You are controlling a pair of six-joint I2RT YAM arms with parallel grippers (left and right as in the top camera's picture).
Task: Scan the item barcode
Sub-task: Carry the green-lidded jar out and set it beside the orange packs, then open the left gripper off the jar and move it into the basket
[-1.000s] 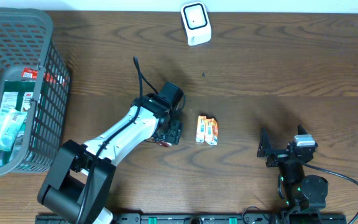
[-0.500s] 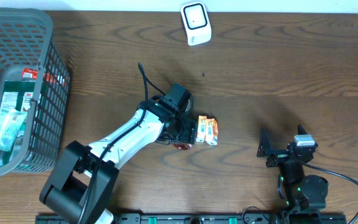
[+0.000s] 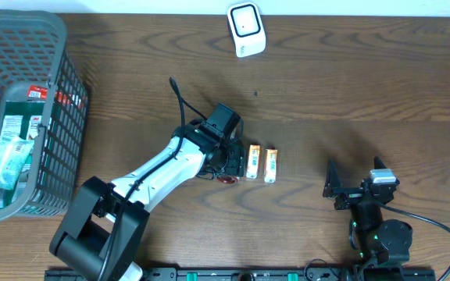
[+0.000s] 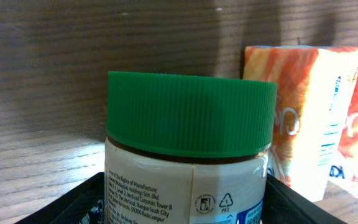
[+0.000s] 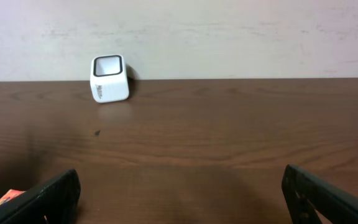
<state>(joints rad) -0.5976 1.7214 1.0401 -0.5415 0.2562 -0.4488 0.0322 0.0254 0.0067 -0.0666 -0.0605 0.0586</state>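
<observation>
Inventory: one jar (image 4: 190, 118), two orange cartons (image 3: 253, 161), one scanner (image 3: 245, 29), one basket (image 3: 70, 117).
Left gripper (image 3: 231, 162) is clamping the green-lidded jar just beside the orange cartons, which are now lying apart after touching; right gripper (image 5: 180, 176) is idling wide open, well apart from them.

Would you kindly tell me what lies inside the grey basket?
The basket holds pale packets and a red-and-green pack; whatever lies beneath them is covered.
</observation>
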